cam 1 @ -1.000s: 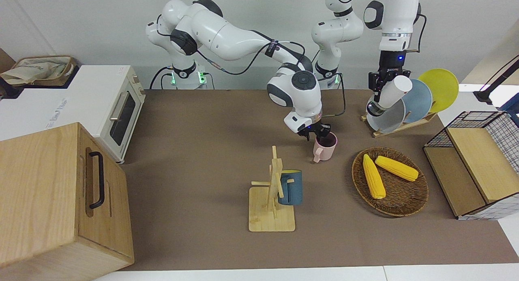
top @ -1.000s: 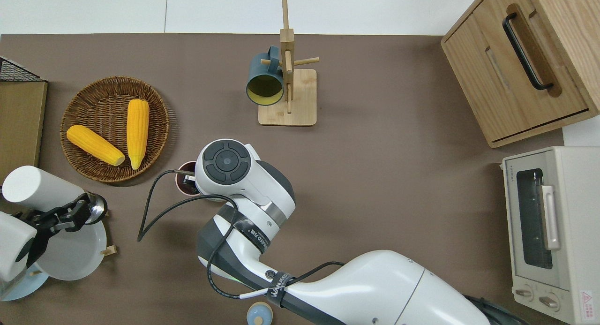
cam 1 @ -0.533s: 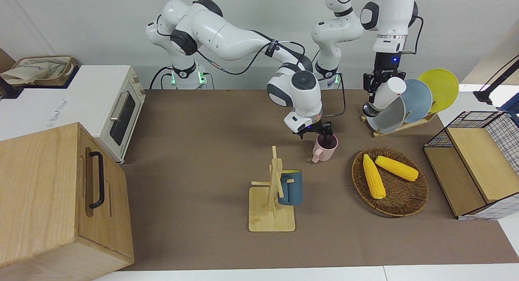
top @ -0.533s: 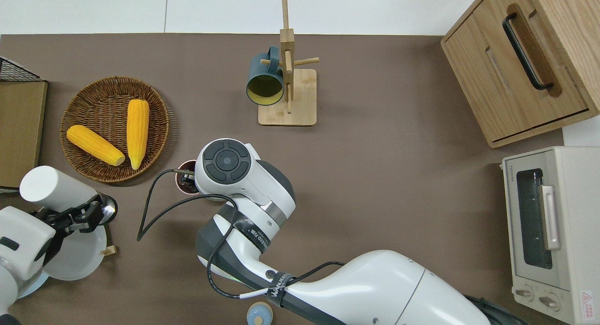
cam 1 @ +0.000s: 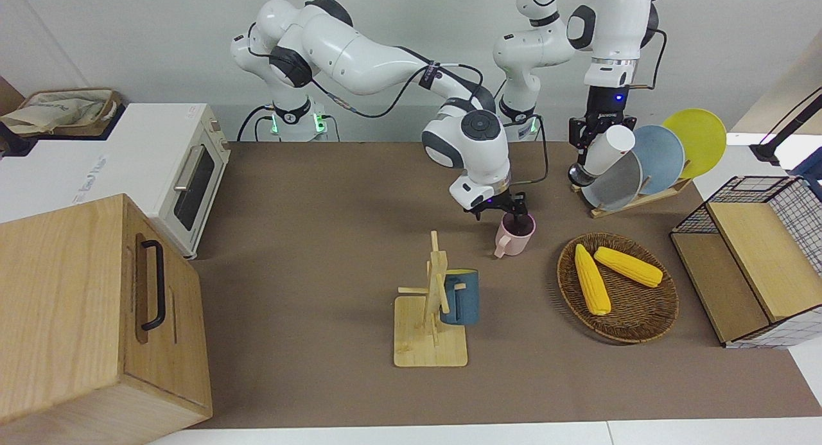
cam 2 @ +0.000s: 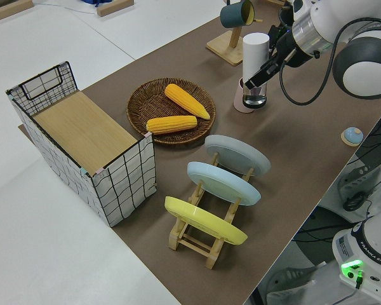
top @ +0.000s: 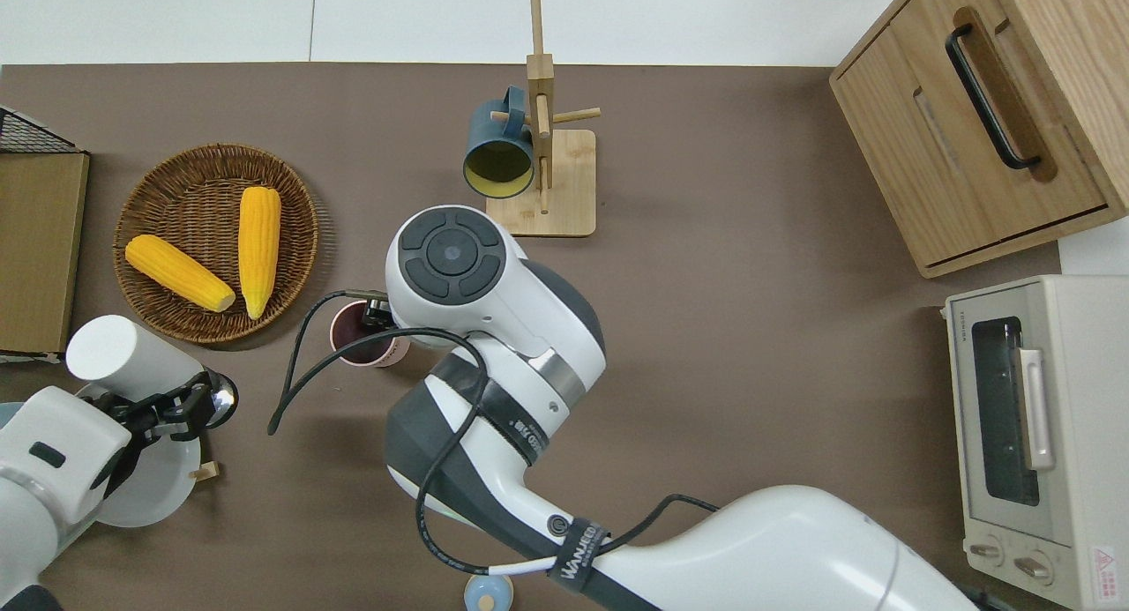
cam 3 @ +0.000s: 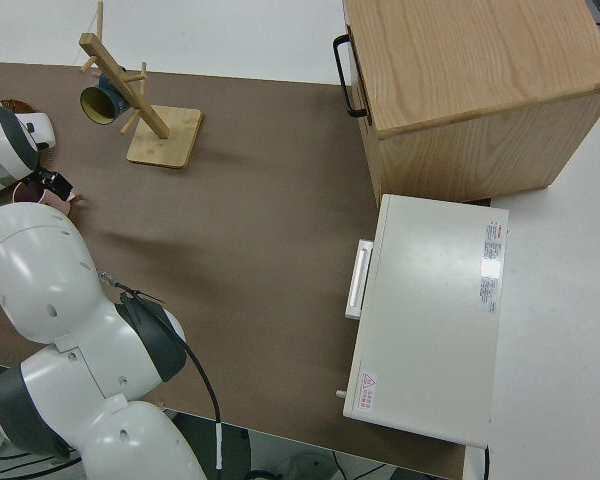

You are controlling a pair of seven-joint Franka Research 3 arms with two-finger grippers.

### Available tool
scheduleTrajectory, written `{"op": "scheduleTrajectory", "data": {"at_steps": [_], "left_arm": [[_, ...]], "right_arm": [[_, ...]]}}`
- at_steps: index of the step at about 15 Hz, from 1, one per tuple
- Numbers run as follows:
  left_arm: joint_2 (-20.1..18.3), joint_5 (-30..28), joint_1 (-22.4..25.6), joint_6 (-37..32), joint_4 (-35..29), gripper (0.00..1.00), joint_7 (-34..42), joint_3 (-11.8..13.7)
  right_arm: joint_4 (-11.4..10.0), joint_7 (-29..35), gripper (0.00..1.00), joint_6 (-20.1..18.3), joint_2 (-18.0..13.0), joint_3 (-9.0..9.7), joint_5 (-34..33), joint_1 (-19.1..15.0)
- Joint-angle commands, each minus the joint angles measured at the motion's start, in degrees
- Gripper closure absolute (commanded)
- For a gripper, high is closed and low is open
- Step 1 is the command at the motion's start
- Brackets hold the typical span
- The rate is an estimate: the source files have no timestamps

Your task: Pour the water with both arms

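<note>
1. Since the earlier frame, the left pincer (top: pixel 172 406) has carried its tilted white bottle (top: pixel 123 357) closer to the pink mug (top: pixel 362 333).
2. Right pincer (cam 1: pixel 509 209) is open above the mug's rim, just beneath it on the counter (top: pixel 723 346).

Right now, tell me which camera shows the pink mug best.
The front view: the pink mug shows whole, handle included, with the right gripper above its rim. Overhead, the right arm covers part of it. In the left side view the white bottle hides most of it; the right side view shows a sliver.
</note>
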Motion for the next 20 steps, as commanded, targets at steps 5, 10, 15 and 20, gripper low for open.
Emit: {"op": "scheduleTrajectory", "data": {"at_steps": [5, 10, 15, 20], "left_arm": [[-1.0, 0.2, -4.7, -2.5, 0.3, 1.00, -0.1, 0.5], [-0.5, -0.8, -7.9, -2.5, -1.1, 1.00, 0.1, 0.5], [0.4, -2.9, -10.5, -2.2, -1.7, 1.00, 0.1, 0.5], [0.6, -3.7, -12.1, -2.4, -2.4, 1.00, 0.1, 0.5]], "right_arm": [[-2.4, -32.5, 0.009, -11.6, -10.7, -4.62, -0.8, -8.0], [-7.4, -45.6, 0.009, -15.0, -15.9, -10.87, -0.7, -10.7], [-14.9, -52.5, 0.009, -15.6, -22.7, -11.40, -0.5, -18.8], [-19.9, -52.5, 0.009, -15.9, -30.5, -16.31, 6.0, -21.0]]}}
